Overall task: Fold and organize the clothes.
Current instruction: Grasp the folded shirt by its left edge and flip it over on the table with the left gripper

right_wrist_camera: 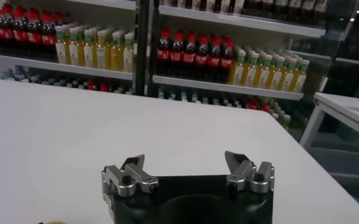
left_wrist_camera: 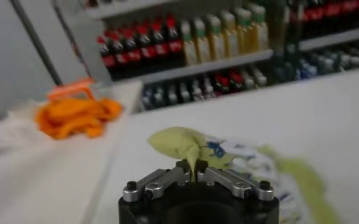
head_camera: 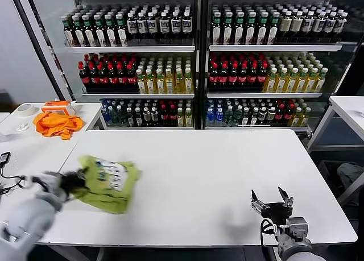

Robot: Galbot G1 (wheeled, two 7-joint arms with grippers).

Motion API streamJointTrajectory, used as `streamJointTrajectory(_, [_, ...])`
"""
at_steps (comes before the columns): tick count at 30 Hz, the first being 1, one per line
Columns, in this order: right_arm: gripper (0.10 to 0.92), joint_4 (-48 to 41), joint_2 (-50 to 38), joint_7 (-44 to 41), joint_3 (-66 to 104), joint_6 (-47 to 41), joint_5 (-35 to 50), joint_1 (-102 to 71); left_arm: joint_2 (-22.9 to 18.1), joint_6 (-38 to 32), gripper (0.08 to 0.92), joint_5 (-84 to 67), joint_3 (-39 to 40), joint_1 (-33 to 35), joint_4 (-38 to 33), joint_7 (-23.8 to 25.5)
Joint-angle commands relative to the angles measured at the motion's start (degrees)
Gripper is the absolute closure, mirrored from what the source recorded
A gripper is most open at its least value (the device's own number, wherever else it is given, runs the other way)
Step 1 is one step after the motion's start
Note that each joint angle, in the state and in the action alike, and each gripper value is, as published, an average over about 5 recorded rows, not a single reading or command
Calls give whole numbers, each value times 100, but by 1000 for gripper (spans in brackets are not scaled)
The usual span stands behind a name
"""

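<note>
The lime-green T-shirt (head_camera: 109, 184) is being moved over the left part of the white table (head_camera: 216, 170), its white printed graphic facing up. My left gripper (head_camera: 77, 182) is at the shirt's left edge and is shut on a fold of the green cloth; in the left wrist view the fold (left_wrist_camera: 178, 145) rises from between the closed fingers of the left gripper (left_wrist_camera: 192, 171). My right gripper (head_camera: 272, 199) is open and empty near the table's front right edge, as the right wrist view (right_wrist_camera: 185, 165) also shows.
A bright orange garment (head_camera: 57, 124) lies on a second white table (head_camera: 34, 150) at the left, with a tape roll (head_camera: 25, 109) and an orange tool (head_camera: 58, 106). Shelves of bottles (head_camera: 199, 62) stand behind. Another table (head_camera: 350, 110) is at the right.
</note>
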Motion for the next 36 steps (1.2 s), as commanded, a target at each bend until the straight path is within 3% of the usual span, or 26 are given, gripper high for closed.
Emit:
streamJointTrajectory(1, [203,-66,134,4,-226,27,-79,149,-471,55,894,-1406,497,-39,-1337,-162])
streamJointTrajectory(4, [203,-90,195,28,-264,28,-158,110,-2292,44,894,263,2335,281,-1476,368])
streamJointTrajectory(5, [203,-82,188,41,-261,15,-171,105,-2721,40,894,772,2749,391,-1389,601])
streamJointTrajectory(8, [203,-7,92,57,-177,-34,-163,88,-3375,34,894,1334,3338,338,-1124,971])
streamJointTrajectory(12, [203,57,33,70,-62,-67,-147,33,-3379,27,894,1106,3171,-244,-851,942])
streamJointTrajectory(16, [203,109,51,65,-42,-66,-168,-73,-3338,-28,894,800,2978,-613,-594,587])
streamJointTrajectory(25, [203,184,-13,19,193,-65,-138,-164,-3755,-480,873,360,3143,-1196,-139,51])
streamJointTrajectory(32, [203,136,-6,-208,175,24,-177,-35,-4059,-380,690,231,2731,-1457,-110,54])
streamJointTrajectory(36, [203,83,-10,-378,-163,85,10,254,-3622,-562,569,887,2296,-1517,-148,378])
